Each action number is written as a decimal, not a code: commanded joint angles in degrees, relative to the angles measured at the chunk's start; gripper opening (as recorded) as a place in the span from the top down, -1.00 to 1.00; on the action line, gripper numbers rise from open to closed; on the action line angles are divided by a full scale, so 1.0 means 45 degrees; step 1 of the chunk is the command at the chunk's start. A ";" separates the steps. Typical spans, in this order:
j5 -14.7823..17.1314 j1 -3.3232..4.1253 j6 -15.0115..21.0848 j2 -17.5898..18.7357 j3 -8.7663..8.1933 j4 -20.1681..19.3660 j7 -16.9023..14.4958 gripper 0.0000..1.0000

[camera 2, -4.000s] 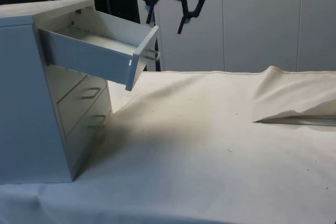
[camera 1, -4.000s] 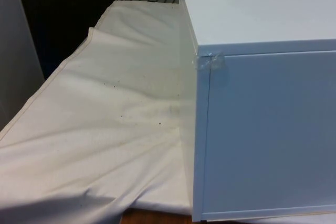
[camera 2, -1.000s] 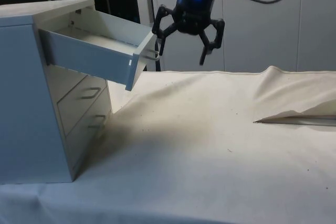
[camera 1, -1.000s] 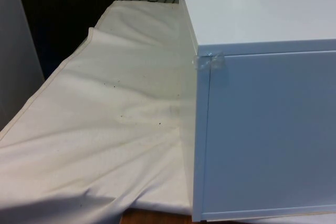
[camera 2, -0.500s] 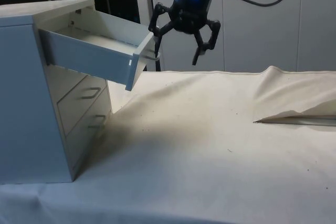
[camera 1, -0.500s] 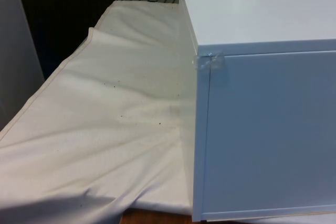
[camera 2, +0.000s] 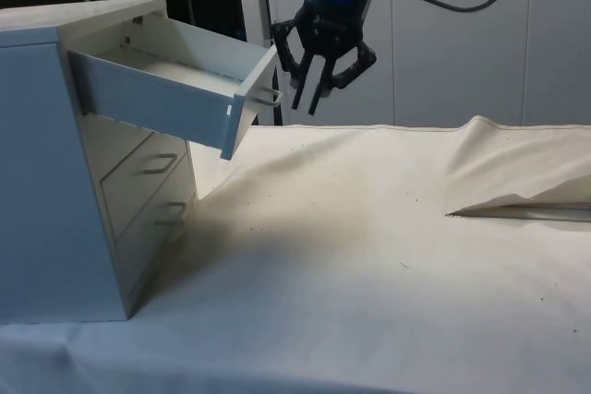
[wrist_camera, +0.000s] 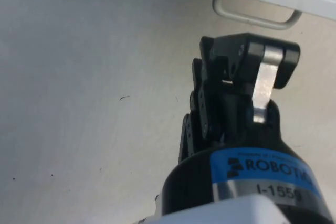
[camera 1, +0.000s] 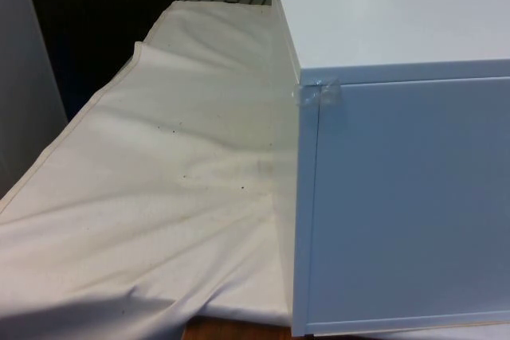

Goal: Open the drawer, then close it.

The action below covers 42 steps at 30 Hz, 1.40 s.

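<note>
While top drawer hangs open, claw hovers clenched, empty, beside handle.

From the front, the chest of drawers turns its back, hiding its drawers.

Open drawer juts from the chest, gripper beside.
</note>
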 commanded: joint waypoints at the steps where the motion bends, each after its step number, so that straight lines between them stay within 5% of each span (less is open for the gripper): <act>1: 0.0000 0.0000 0.0025 0.0000 0.0000 0.0000 0.0000 0.94; 2: -0.0446 -0.0407 0.0280 0.0064 0.0229 0.0025 0.0293 0.94; 8: -0.0178 -0.0166 0.0140 0.0038 0.0102 0.0013 0.0140 1.00; 9: 0.0000 0.0000 0.0038 0.0000 0.0000 0.0000 0.0013 1.00; 10: -0.0153 -0.0140 0.0127 0.0025 0.0089 0.0013 0.0127 1.00; 17: 0.0000 0.0000 0.0038 0.0051 -0.0025 0.0038 0.0013 1.00; 25: -0.0586 -0.0497 0.0458 0.0815 0.0153 0.0598 0.0331 1.00; 26: 0.0000 -0.0013 0.0204 0.0738 -0.0064 0.0509 0.0013 1.00; 27: -0.0586 -0.0497 0.0458 0.0815 0.0153 0.0598 0.0331 1.00; 33: -0.1197 -0.0649 0.0662 0.0955 0.0153 0.0738 0.0764 1.00; 34: -0.0675 -0.0140 0.0395 0.0802 -0.0102 0.0586 0.0471 1.00; 35: -0.1337 -0.0649 0.0675 0.0955 0.0140 0.0751 0.0866 1.00; 39: -0.2024 -0.0713 0.0777 0.1044 0.0076 0.0853 0.1439 1.00; 40: -0.2152 -0.0713 0.0815 0.1070 0.0064 0.0866 0.1553 1.00; 41: -0.1655 -0.0204 0.0662 0.0993 -0.0204 0.0688 0.1286 1.00; 42: -0.2292 -0.0713 0.0828 0.1082 0.0038 0.0879 0.1681 1.00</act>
